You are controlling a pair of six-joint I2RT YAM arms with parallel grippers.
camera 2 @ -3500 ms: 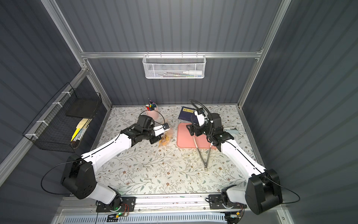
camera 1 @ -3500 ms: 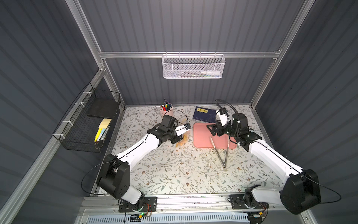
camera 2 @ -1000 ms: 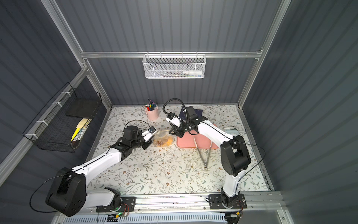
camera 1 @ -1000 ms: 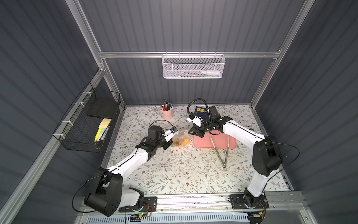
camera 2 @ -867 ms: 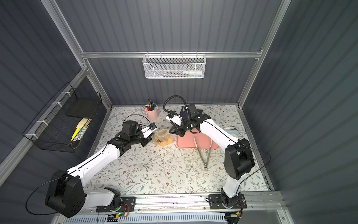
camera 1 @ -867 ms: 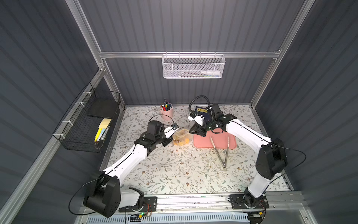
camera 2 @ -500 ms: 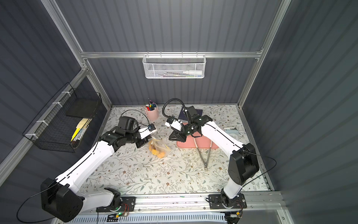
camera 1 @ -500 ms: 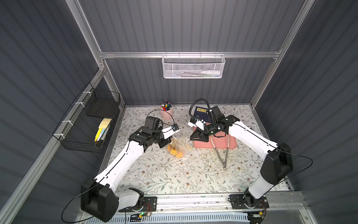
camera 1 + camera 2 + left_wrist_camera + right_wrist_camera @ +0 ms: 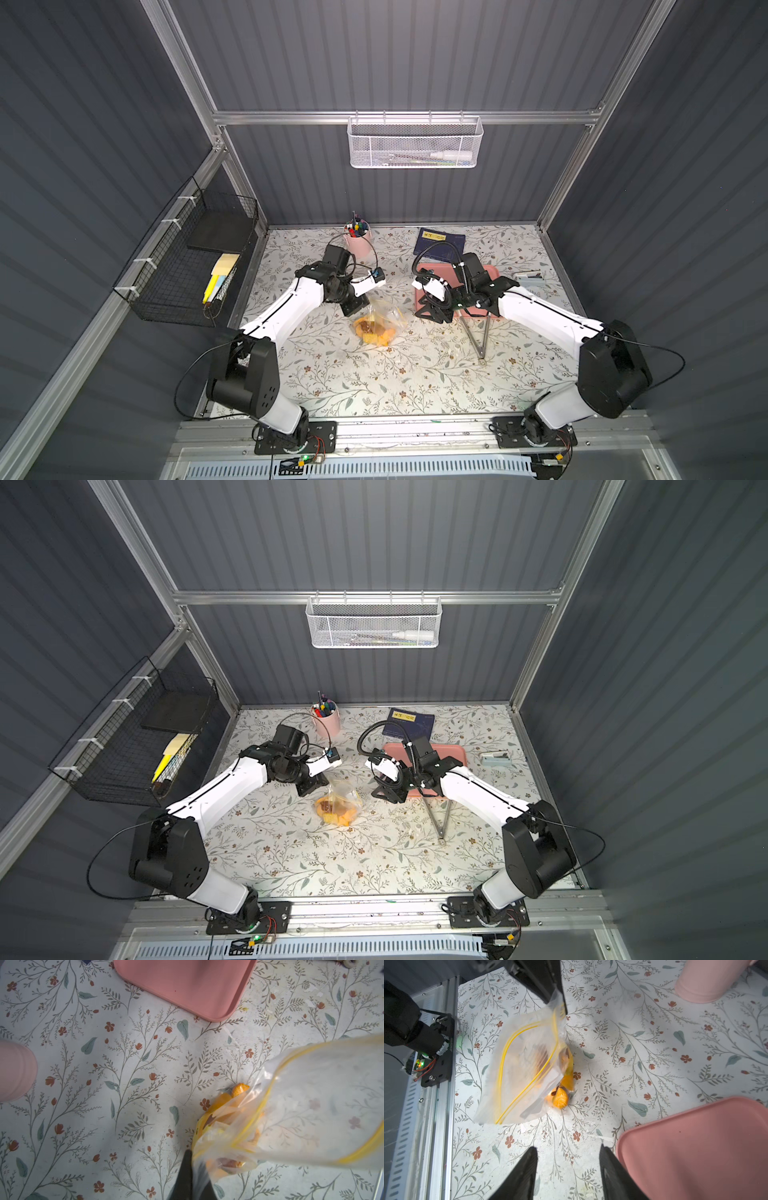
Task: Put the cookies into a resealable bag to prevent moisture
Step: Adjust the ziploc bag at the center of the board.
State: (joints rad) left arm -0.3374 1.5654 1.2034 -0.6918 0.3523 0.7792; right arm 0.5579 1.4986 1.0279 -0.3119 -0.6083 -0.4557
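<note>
Right jaws have backed clear of the resealable bag.

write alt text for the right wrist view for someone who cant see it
A clear resealable bag with orange cookies inside hangs pinched at its edge in the shut left claw, zip mouth gaping, over a floral tabletop. The right claw stands open and empty, beside the corner of a pink tray.

Left gripper pinched tight (right gripper agape)
</note>
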